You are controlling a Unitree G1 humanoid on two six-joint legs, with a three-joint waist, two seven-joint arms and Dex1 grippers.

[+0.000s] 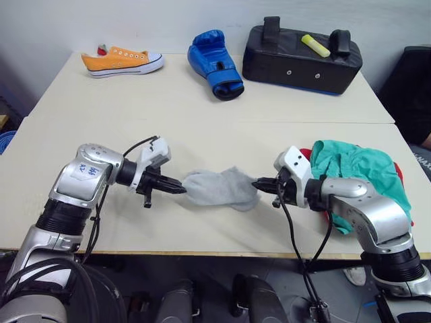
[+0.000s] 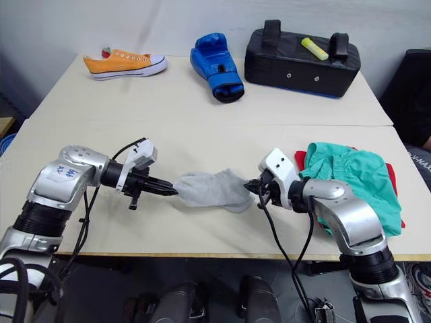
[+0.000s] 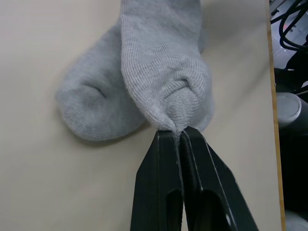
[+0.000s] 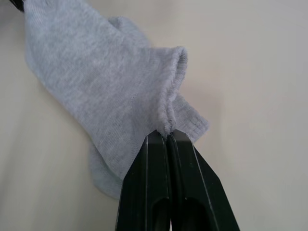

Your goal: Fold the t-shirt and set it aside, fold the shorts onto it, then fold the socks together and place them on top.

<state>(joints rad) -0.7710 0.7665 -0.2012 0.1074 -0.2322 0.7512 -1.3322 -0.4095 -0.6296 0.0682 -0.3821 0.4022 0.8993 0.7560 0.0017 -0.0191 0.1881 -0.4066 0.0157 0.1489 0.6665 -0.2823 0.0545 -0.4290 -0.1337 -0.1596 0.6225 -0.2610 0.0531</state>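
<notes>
The grey socks (image 1: 221,188) lie on the near table between my two grippers, one sock partly over the other. My left gripper (image 1: 182,189) is shut on the left end of the socks (image 3: 163,72), pinching a fold of knit. At the opposite end, my right gripper (image 1: 257,183) is shut on the cuff of the socks (image 4: 110,91). The teal shorts (image 1: 360,168) lie folded at the right, behind my right arm. Under them the red t-shirt (image 1: 399,176) peeks out at the edges.
On the far table stand an orange sneaker (image 1: 122,62), a blue boxing glove (image 1: 215,64) and a black strike pad (image 1: 302,59) with a yellow marker (image 1: 315,45) on it. The near table's front edge (image 1: 202,252) runs just below the socks.
</notes>
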